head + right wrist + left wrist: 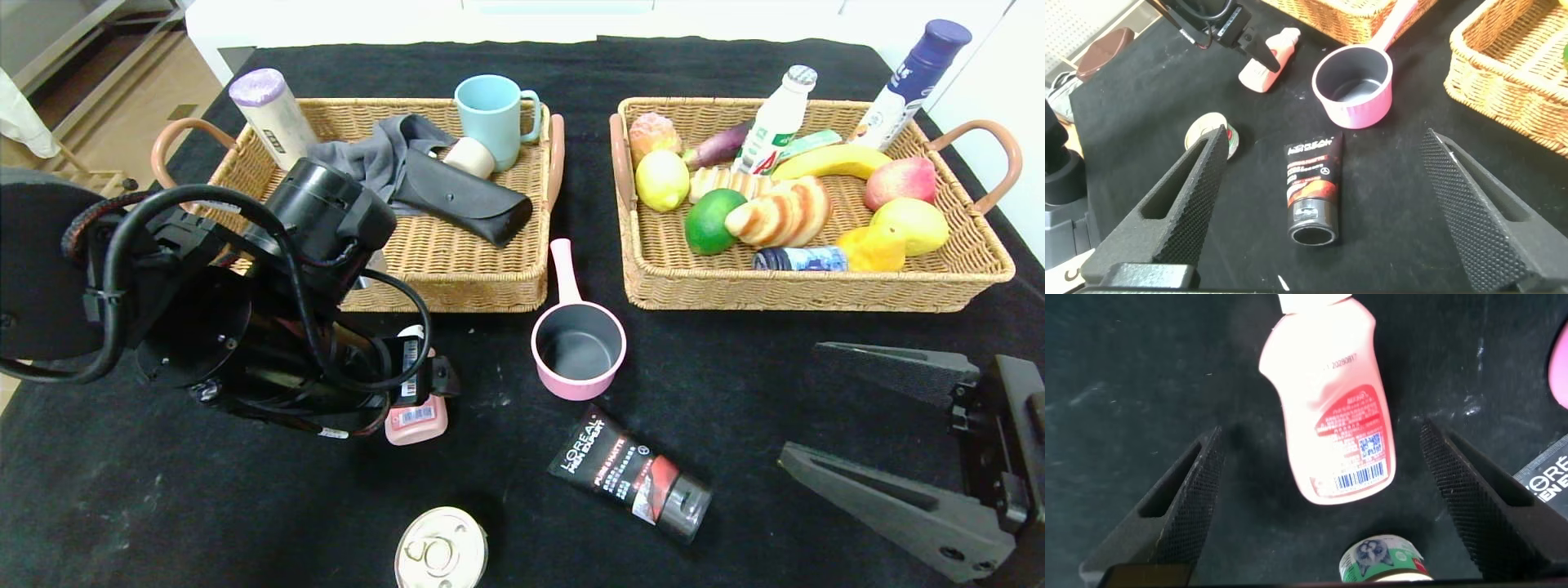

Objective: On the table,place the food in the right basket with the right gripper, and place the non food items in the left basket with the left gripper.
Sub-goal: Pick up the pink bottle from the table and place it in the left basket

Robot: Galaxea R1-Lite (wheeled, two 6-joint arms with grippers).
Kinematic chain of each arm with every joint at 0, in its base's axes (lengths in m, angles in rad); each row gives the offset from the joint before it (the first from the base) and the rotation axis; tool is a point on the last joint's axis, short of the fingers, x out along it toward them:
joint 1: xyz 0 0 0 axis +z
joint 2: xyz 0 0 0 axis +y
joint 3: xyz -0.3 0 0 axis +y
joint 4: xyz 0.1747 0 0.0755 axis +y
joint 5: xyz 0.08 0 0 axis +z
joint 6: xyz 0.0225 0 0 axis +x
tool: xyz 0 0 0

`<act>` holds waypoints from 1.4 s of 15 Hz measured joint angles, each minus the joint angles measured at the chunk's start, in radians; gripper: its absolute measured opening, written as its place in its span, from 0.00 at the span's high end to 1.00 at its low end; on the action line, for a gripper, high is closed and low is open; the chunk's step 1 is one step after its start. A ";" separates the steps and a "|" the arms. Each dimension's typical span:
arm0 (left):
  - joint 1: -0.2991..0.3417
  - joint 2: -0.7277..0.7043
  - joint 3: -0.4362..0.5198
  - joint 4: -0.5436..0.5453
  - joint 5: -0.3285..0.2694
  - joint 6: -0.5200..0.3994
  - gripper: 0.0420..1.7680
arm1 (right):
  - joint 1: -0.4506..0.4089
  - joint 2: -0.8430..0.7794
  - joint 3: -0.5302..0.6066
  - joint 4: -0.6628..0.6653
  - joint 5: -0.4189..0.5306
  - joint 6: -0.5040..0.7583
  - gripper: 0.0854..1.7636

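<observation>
Bare cloth flanks the pink bottle (1331, 416) between the left tool's (1323, 498) spread fingers; a can (1382, 559) sits close by.

- The black cloth-covered table (506, 65) shows faint pale scuffs.
- The two tan woven wicker baskets have brown handles: the left basket (457, 269) and the right basket (816, 286).
- The pale pink plastic bottle (1331, 416), left of the saucepan, carries a red label with a white barcode patch.
- The pink saucepan (578, 343) has a dark grey inside.
- The black cosmetic tube (633, 474), below the saucepan, bears white lettering and a red-orange band.
- The round tin can (441, 551) has a cream-white lid; the left wrist view shows a green and white label.
- The mug (492, 118) is light blue.
</observation>
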 joint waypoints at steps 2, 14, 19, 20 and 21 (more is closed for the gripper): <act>0.003 0.003 0.006 0.002 -0.016 0.000 0.03 | -0.001 0.007 0.000 -0.001 -0.001 0.000 0.03; 0.016 0.023 0.013 -0.005 -0.021 -0.003 0.08 | -0.014 0.013 0.003 -0.002 -0.002 -0.029 0.03; 0.016 0.023 0.011 -0.004 -0.021 -0.004 0.48 | -0.016 0.015 0.010 0.000 -0.001 -0.044 0.03; 0.015 0.023 0.011 -0.004 -0.021 -0.004 0.52 | -0.016 0.016 0.011 0.000 -0.002 -0.045 0.03; 0.015 0.023 0.011 -0.004 -0.021 -0.004 0.54 | -0.017 0.019 0.011 0.000 -0.001 -0.045 0.03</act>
